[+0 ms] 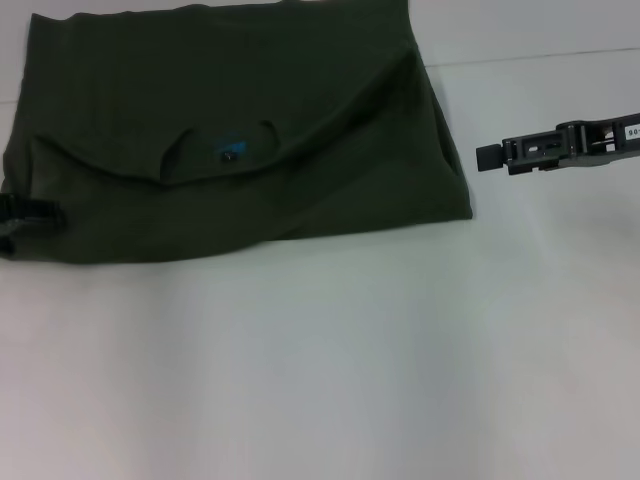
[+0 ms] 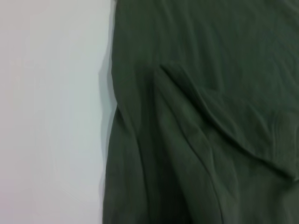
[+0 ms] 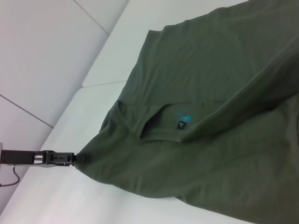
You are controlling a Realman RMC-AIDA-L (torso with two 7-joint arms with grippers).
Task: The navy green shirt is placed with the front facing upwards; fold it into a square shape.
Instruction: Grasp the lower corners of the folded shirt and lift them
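The navy green shirt [image 1: 300, 110] lies on the white table at the back left, with its upper part folded down over itself. Its ribbed collar and small blue neck logo [image 1: 230, 152] face up, and the logo [image 3: 183, 120] also shows in the right wrist view. My left gripper [image 1: 20, 212] sits at the shirt's left edge, partly out of the head view. In the right wrist view the left gripper [image 3: 80, 158] is at a corner of the fabric, which is drawn to a point. My right gripper [image 1: 487, 157] hovers to the right of the shirt, apart from it.
The white table [image 1: 320, 360] stretches bare in front of the shirt. A seam in the table [image 1: 540, 52] runs behind the right gripper. The left wrist view shows wrinkled green cloth [image 2: 201, 121] beside white tabletop [image 2: 51, 112].
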